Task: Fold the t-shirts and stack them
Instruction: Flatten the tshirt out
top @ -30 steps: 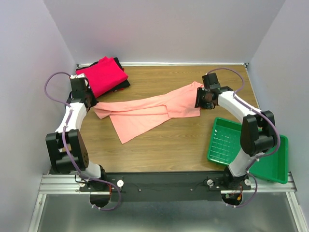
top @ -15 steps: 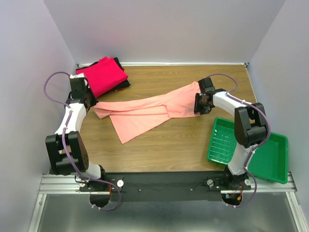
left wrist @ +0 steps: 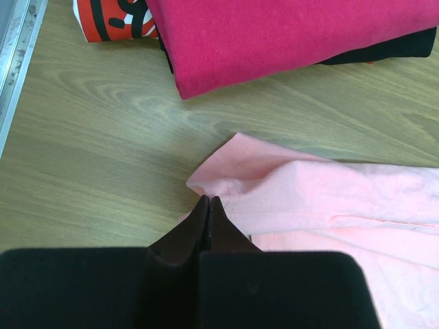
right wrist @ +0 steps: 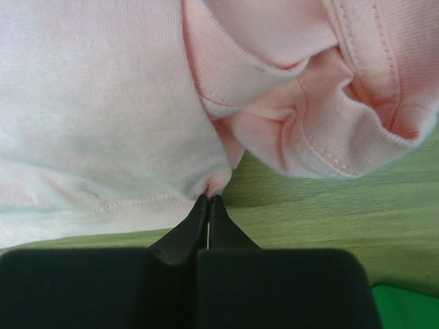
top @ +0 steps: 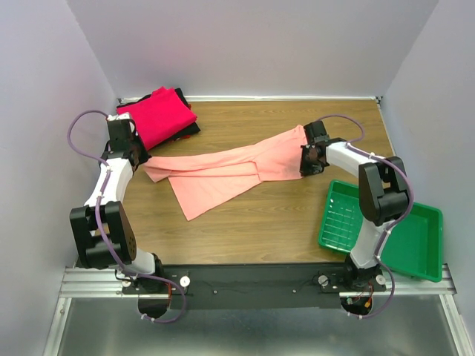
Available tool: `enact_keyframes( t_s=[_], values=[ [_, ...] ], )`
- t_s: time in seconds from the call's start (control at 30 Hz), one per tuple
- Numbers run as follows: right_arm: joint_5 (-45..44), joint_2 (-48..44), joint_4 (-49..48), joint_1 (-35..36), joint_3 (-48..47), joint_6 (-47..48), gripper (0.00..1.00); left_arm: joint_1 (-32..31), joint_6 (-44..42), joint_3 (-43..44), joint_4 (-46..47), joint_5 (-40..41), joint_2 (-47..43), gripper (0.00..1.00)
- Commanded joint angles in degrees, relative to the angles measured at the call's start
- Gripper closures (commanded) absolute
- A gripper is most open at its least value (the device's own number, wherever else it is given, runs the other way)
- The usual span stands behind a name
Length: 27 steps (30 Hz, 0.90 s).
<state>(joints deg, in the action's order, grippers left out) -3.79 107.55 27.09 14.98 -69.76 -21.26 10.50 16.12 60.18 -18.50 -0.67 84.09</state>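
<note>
The pink shirt (top: 230,172) lies spread in a long slanting band across the table (top: 260,222), to the left of the tray (top: 338,222). Its nearer end is just beside the tray's far corner and its other end is well away from it. It is thin, soft knit: light, limp, with no stiffness of its own. We judge it will sag between any two held points and drag on the wood rather than slide cleanly. It is not fragile, but a small pinch can slip off a single layer, so hems and seams are the safer places to hold.

At the end near the tray, the right fingers (right wrist: 188,229) are closed tight on a small pucker of the lower hem, beside the bunched sleeve. At the end far from the tray, the left fingers (left wrist: 199,226) are pressed together with their tips at the cloth's corner. The wrinkles run toward those tips, so we take it they pinch the edge, though the bite looks shallow.

With both ends held, we judge the shirt ready to be lifted taut and laid over itself. Lifting evenly should keep the loose flap in the middle from twisting.

The stack (top: 159,115) of folded shirts, magenta on top of black, sits in the corner farthest from the tray.
</note>
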Motion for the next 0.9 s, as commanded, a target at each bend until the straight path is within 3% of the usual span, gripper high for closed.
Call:
enact_keyframes(
  t_s=[0.0,0.23,0.5,0.7,0.87],
  values=[
    [-1.4,-1.6,0.8,-0.3,2.5,-0.5,1.00,0.4,-0.7,0.5,-0.5,0.2,-1.8,1.00],
    [-3.0,-8.6,7.0,-0.3,-5.9,-0.7,1.00,0.5,1.0,3.4,-0.3,-0.1,-3.8,1.00],
    [-10.8,-10.5,8.2,-0.8,-31.4,1.7,1.00,0.4,3.5,13.7,2.8,-4.2,-2.9,1.00],
    [-14.6,-8.1,8.0,-0.7,-50.9,7.1,1.00,0.3,4.4,27.3,5.3,-5.9,-2.5,1.00],
    [-14.8,-10.1,4.6,-0.7,-63.2,12.7,1.00,0.3,5.4,35.3,9.9,-5.9,-7.4,1.00]
  ],
)
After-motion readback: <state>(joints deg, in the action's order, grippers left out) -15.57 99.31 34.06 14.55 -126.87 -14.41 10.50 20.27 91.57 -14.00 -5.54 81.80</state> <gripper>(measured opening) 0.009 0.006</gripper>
